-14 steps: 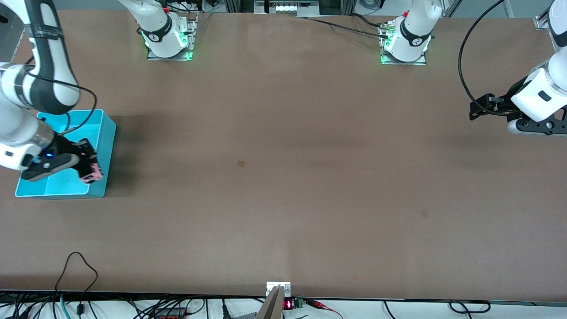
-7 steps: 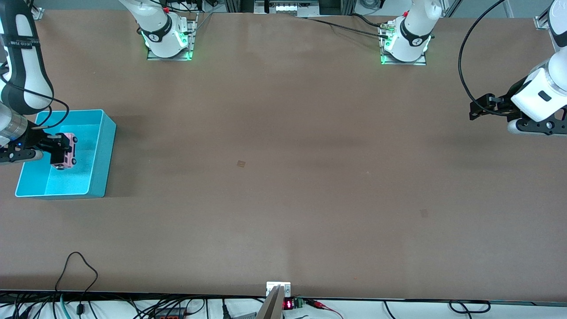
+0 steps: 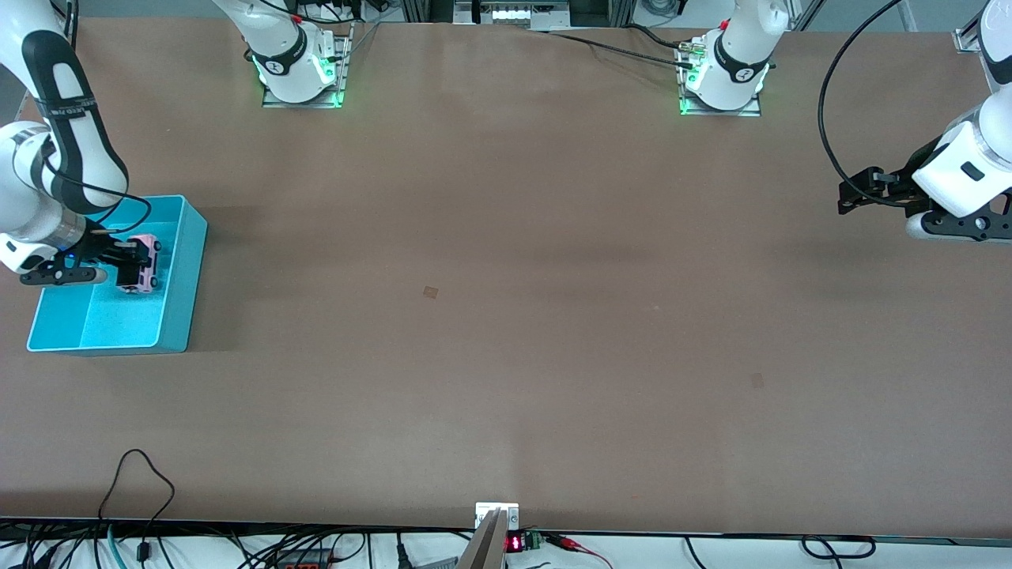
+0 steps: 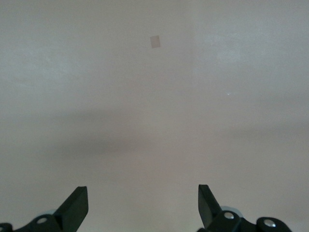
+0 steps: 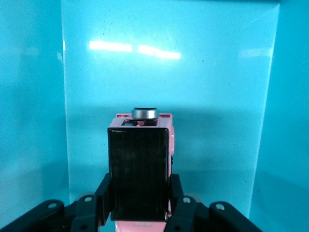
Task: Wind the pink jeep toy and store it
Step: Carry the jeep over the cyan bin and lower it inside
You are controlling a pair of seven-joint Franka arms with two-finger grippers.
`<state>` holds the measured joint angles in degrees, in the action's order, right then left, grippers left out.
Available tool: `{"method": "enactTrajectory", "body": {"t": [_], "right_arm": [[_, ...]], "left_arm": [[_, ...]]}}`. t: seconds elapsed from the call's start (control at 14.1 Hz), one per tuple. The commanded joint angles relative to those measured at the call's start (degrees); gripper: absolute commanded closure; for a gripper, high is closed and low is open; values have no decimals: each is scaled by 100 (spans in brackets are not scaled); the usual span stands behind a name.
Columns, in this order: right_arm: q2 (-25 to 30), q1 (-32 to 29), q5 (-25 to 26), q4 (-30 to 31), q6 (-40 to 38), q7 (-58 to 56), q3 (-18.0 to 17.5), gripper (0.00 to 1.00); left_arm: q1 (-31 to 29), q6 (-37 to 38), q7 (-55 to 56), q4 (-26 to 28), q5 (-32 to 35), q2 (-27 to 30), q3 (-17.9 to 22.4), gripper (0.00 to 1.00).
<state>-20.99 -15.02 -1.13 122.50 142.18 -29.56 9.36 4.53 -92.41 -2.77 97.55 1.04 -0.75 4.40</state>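
The right gripper (image 3: 133, 267) is clenched on the pink jeep toy (image 3: 143, 273), holding it in the air over the inside of the cyan bin (image 3: 180, 269). In the right wrist view the toy (image 5: 140, 164) sits between the fingers (image 5: 103, 198) with its black ribbed roof section facing the camera, and the bin's floor and walls (image 5: 29, 96) fill the rest of the frame. The bin stands at the right arm's end of the table, and nothing else lies in it that can be seen.

The left gripper (image 3: 850, 194) waits over the table at the left arm's end, its fingers (image 4: 75, 208) spread wide and holding nothing.

The brown tabletop (image 3: 506, 316) carries only a small square patch (image 3: 430, 292) near its middle and a fainter one (image 3: 757, 380) nearer the front camera, toward the left arm's end. Both arm bases (image 3: 300, 71) glow green along the table's edge. Loose black cables (image 3: 134, 490) hang at the edge nearest the camera, beside a small red digital display (image 3: 514, 542).
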Motion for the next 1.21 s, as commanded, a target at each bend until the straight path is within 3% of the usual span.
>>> {"method": "enactTrajectory", "body": {"t": [0.0,0.28,0.36,0.43,0.92,1.14], "right_arm": [[-71,-80,-28,28,73,47,-74,82],[-2,-45,-19,-7,3,38,-74,37],[16,-19,-19,-85,2,30,-83,10],[103,-19,-19,-147,-6,-14,-109,0],[815,148,-10,-1034,-1752,-50,-601,0],[947,367,7,-1543,-2158,-6,-733,0]], "left_arm": [[4,65,-145,-43,-104,48,44,0],[4,91,-136,-87,-112,31,35,0],[4,91,-136,-87,-112,31,35,0],[4,100,-136,-87,-104,22,35,0],[4,100,-136,-87,-104,31,35,0],[4,100,-145,-87,-104,31,35,0]]}}
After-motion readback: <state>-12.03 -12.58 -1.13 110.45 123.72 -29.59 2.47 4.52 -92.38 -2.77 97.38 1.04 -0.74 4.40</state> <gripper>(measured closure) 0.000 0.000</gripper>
